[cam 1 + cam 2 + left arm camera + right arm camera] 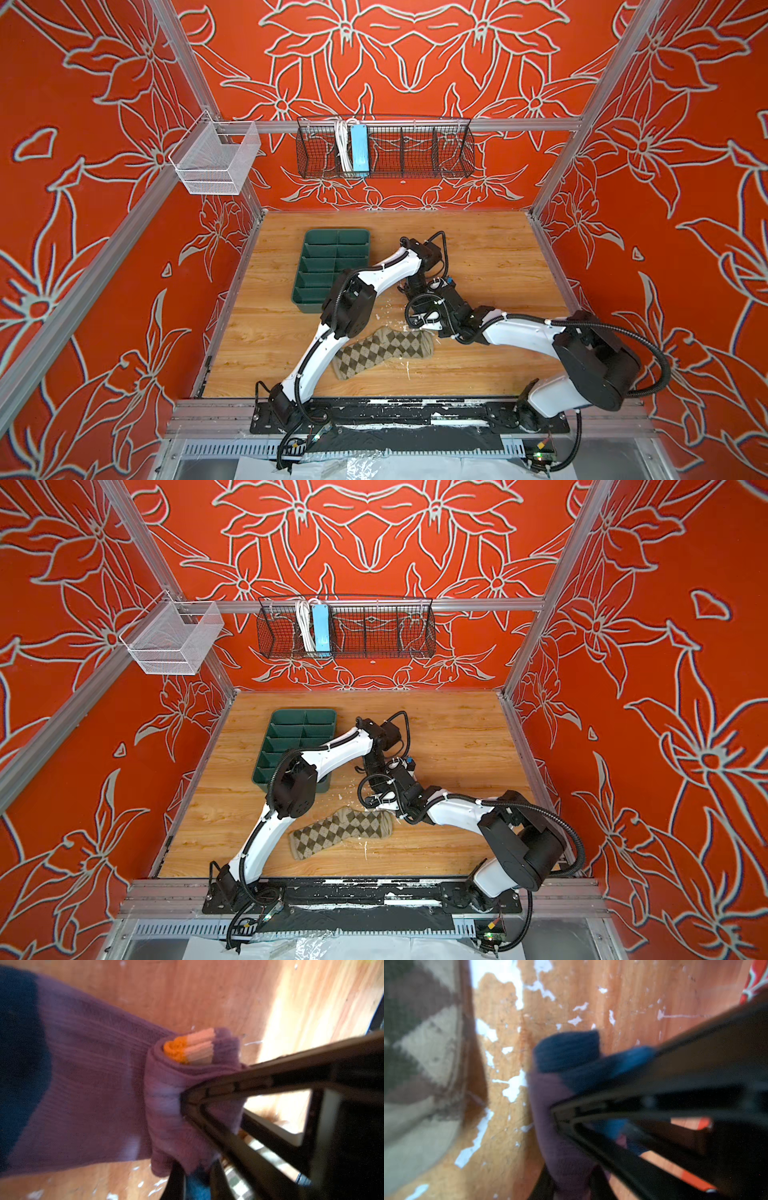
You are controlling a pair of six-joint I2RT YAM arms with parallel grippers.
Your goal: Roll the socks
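Observation:
The purple sock (89, 1076) has a navy patch at one end, and at the other it is rolled around its mustard and beige cuff (187, 1049). My left gripper (196, 1176) is shut on the purple fabric at the roll. My right gripper (571, 1182) is shut on the same sock near its navy part (566, 1051). Both arms meet over mid-table in both top views and hide this sock there. The olive-and-beige argyle sock (382, 353) (340, 831) lies flat near the front, apart from both grippers.
A dark green divided tray (336, 231) (303, 711) stands at the back left of the wooden table. On the back wall hangs a black wire basket (415, 149), and on the left wall a white mesh basket (216, 160). White flakes (512, 1088) mark the tabletop.

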